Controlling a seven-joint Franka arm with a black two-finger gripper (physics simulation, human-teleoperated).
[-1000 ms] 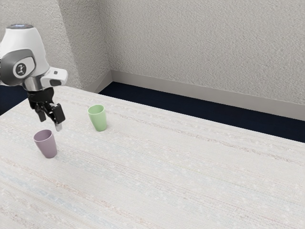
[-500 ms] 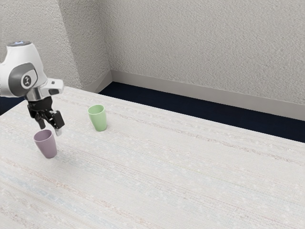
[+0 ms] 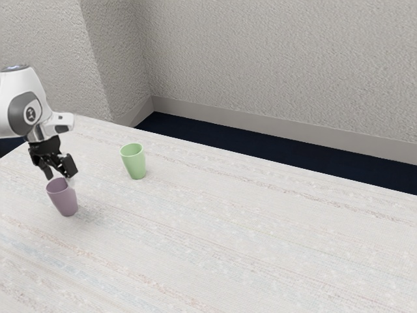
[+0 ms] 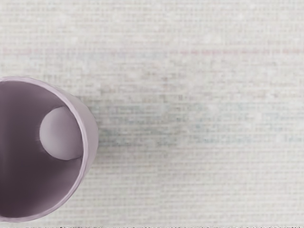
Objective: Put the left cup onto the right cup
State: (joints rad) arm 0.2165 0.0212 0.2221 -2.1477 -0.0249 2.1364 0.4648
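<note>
Here's the white arm, reaching in over the corner of the worktop at the exterior view's left. The black end effector hangs right above the purple cup. Its two fingers point down and stand spread apart, so it is open, with nothing between them. The fingertips sit just above the cup's rim, one to each side, and neither one touches it as far as the exterior view shows.

The purple cup stands upright on the pale, wood-grained worktop, mouth up, close to the edge at the exterior view's left. It throws a soft shadow onto the surface on the side toward the exterior view's right.

Over to the green cup. It is upright too, mouth up, and sits nearer the worktop's far edge. It is apart from the purple cup and stands toward the exterior view's right of it. Bare worktop lies between the two.

Now the wrist view, looking straight down the hand. The purple cup opens up below, its round rim and pale inner floor plain to see. Nothing is inside it. It sits off to one side of the hand's line of sight, with streaky worktop spread out beside it.

Beyond the worktop's far edge, a dark floor meets a grey textured wall.
</note>
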